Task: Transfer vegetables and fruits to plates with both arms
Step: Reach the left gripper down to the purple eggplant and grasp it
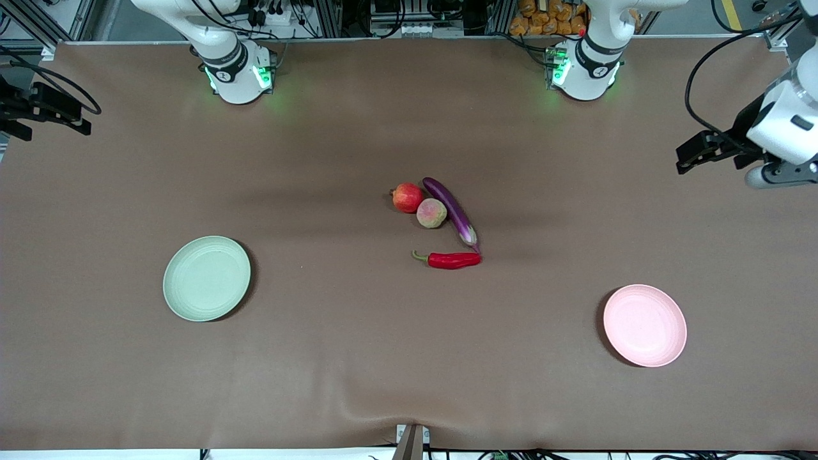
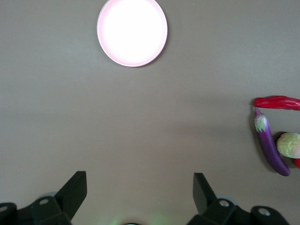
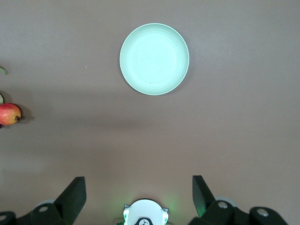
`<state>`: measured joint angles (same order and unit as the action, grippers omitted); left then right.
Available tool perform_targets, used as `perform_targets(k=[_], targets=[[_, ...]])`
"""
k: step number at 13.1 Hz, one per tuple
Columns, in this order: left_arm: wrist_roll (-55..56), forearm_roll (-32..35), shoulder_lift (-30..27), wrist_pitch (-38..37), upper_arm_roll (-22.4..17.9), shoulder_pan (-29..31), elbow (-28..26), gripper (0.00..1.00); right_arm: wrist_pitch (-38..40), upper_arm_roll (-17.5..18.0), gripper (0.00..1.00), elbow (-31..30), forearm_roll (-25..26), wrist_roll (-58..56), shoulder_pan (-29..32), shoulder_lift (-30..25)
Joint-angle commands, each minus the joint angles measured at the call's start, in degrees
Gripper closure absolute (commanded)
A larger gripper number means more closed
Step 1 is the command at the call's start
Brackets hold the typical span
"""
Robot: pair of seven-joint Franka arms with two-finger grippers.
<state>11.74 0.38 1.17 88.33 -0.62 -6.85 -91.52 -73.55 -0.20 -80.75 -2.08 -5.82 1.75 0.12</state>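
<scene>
In the middle of the table lie a red pomegranate (image 1: 408, 197), a yellowish-pink peach (image 1: 431, 213) touching it, a purple eggplant (image 1: 451, 209) beside the peach, and a red chili (image 1: 450, 260) nearer the front camera. The pale green plate (image 1: 206, 278) sits bare toward the right arm's end. The pale pink plate (image 1: 645, 325) sits bare toward the left arm's end. My left gripper (image 2: 139, 174) hangs high over bare cloth, open with nothing in it. My right gripper (image 3: 138, 178) is open too, high over bare cloth.
Brown cloth covers the whole table and wrinkles near the front edge, where a metal bracket (image 1: 412, 441) stands. The green-lit arm bases (image 1: 238, 73) (image 1: 583, 70) stand along the farthest edge. Both arms' black hands show at the front view's side edges.
</scene>
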Motion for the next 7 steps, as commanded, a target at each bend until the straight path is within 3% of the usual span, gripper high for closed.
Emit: perform_targets(k=[1,7], targets=[[7.55,-2.22,5.94,3.66,0.87,-0.88,1.61,0.00,0.42,0.82,0.00,-0.38,-1.08,0.19,1.33,-0.47],[26.62,-2.75,17.62,19.50,6.68,-5.08,0.73,0.00,0.60,0.82,0.00,-0.38,-1.08,0.19,1.33,-0.47]])
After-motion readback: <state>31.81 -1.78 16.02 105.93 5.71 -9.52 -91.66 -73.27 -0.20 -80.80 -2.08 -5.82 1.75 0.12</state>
